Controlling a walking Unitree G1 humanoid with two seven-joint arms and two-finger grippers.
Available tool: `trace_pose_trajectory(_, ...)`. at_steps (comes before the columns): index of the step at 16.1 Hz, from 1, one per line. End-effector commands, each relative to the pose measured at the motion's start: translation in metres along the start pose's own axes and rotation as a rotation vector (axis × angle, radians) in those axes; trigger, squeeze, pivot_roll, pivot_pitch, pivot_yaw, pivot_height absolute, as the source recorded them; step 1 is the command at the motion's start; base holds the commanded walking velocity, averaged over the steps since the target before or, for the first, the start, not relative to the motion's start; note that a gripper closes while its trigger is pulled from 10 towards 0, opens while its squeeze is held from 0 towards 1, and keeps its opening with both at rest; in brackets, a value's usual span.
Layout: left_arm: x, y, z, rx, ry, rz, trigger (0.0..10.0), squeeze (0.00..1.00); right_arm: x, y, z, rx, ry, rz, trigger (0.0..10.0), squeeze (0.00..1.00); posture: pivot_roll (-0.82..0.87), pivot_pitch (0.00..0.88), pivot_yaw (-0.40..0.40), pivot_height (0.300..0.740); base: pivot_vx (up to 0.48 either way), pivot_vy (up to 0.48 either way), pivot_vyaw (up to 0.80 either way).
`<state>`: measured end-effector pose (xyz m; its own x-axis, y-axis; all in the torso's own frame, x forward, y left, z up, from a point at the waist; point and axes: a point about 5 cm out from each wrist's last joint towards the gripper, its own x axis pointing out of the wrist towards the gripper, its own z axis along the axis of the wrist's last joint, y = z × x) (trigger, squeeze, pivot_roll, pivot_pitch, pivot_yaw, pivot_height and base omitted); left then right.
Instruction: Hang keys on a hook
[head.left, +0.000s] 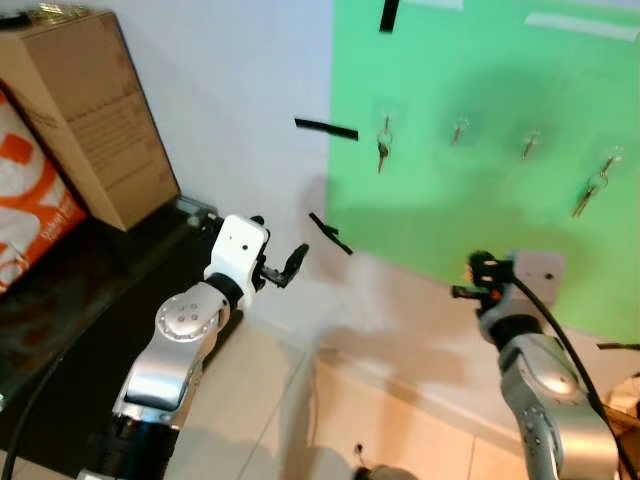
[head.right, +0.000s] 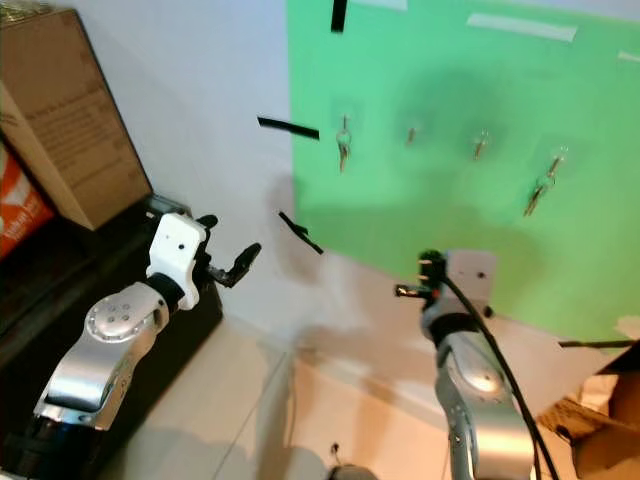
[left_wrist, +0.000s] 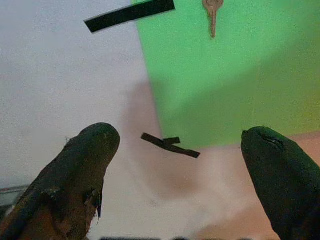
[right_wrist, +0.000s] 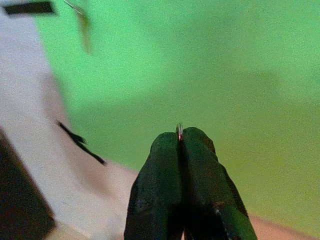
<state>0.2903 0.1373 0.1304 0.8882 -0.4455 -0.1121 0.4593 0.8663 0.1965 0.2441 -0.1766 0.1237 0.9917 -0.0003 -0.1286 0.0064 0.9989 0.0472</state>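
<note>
A green board (head.left: 480, 80) on the wall carries a row of small hooks. A key (head.left: 383, 150) hangs from the leftmost hook and a key bunch (head.left: 592, 188) from the rightmost. The two middle hooks (head.left: 459, 130) (head.left: 529, 145) look bare. My right gripper (head.left: 468, 280) is raised in front of the board's lower part, a little short of it. Its fingers are shut, and a thin metal key ring (right_wrist: 179, 131) peeks out between the tips; the keys themselves are hidden. My left gripper (head.left: 278, 243) is held up near the board's lower left corner, open and empty.
A cardboard box (head.left: 90, 110) and an orange-and-white bag (head.left: 30, 200) sit on a dark low cabinet (head.left: 90, 300) at the left. Black tape strips (head.left: 326, 128) (head.left: 330, 233) mark the wall by the board's left edge. More cardboard (head.right: 600, 420) lies at the lower right.
</note>
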Motion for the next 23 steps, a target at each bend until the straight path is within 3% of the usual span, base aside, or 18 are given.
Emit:
trace_pose_trajectory(1, 0.000, 0.001, 0.002, 0.000, -0.004, -0.008, 10.0, 0.00, 0.001, 0.000, 0.003, -0.009, -0.018, 0.023, 10.0, 0.00, -0.04, 0.000, 0.029, 0.740, 0.289, 0.000, 0.00)
trace_pose_trajectory(4, -0.001, 0.001, 0.001, -0.003, -0.002, -0.016, 10.0, 0.00, 0.002, 0.000, 0.005, 0.000, -0.024, 0.033, 10.0, 0.00, -0.03, 0.000, 0.022, 0.740, 0.300, 0.000, 0.00)
trace_pose_trajectory(8, -0.003, 0.001, 0.001, -0.003, 0.000, -0.027, 10.0, 0.00, 0.002, 0.002, 0.007, -0.013, -0.033, 0.059, 10.0, 0.00, -0.02, 0.000, 0.020, 0.740, 0.306, 0.000, -0.75)
trace_pose_trajectory(14, -0.005, -0.002, 0.002, 0.002, -0.009, -0.077, 10.0, 0.00, 0.001, 0.009, 0.010, -0.018, -0.055, 0.155, 10.0, 0.00, -0.02, 0.000, 0.018, 0.740, 0.149, 0.000, 0.00)
trace_pose_trajectory(20, -0.009, 0.000, 0.007, 0.049, -0.012, -0.232, 10.0, 0.00, 0.009, 0.022, 0.025, 0.052, -0.097, 0.296, 10.0, 0.00, -0.01, 0.000, 0.017, 0.740, 0.000, 0.000, 0.00)
trace_pose_trajectory(23, -0.013, -0.005, 0.012, 0.034, -0.026, -0.350, 10.0, 0.00, 0.016, 0.025, 0.033, 0.065, -0.114, 0.334, 10.0, 0.00, -0.01, 0.000, 0.008, 0.740, 0.000, 0.000, 0.00)
